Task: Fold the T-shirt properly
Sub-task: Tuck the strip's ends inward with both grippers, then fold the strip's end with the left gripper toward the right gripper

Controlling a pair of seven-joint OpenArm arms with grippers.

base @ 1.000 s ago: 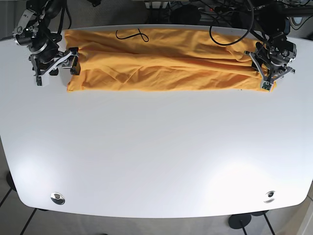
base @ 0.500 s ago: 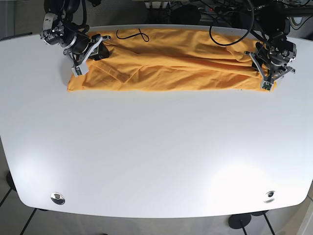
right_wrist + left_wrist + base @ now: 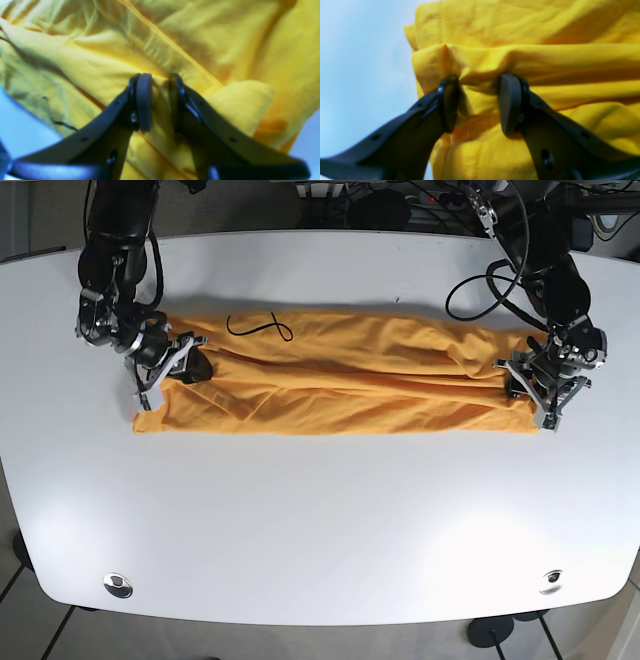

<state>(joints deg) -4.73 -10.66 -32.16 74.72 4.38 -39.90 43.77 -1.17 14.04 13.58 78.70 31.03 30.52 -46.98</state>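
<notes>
1. both grippers sit at opposite ends of the t-shirt (image 3: 340, 375): the left gripper (image 3: 537, 388) at the base view's right end, the right gripper (image 3: 170, 367) at its left end.
2. left gripper fingers (image 3: 510, 102) are set apart with a bunched ridge of yellow cloth pressed between them at the shirt's end edge; whether they truly clamp it i cannot tell, since a gap shows beside one pad.
3. right gripper's fingers (image 3: 144, 100) stand close together with a fold of cloth pinched between them, near a stitched seam.
4. the t-shirt lies as a long, narrow, wrinkled orange band across the far half of the table (image 3: 320, 520), its long edges roughly parallel to the table's far edge; a thin dark squiggle (image 3: 262, 328) lies on its upper left part.
5. the white table has wide bare surface on the near side of the shirt and a narrower bare strip behind it; bare margins also lie beyond each end.
6. two round metal fittings (image 3: 118, 584) sit near the table's front corners.
7. cables (image 3: 470, 275) hang from the left arm, over the far right of the table; tiled floor shows below the front edge.
</notes>
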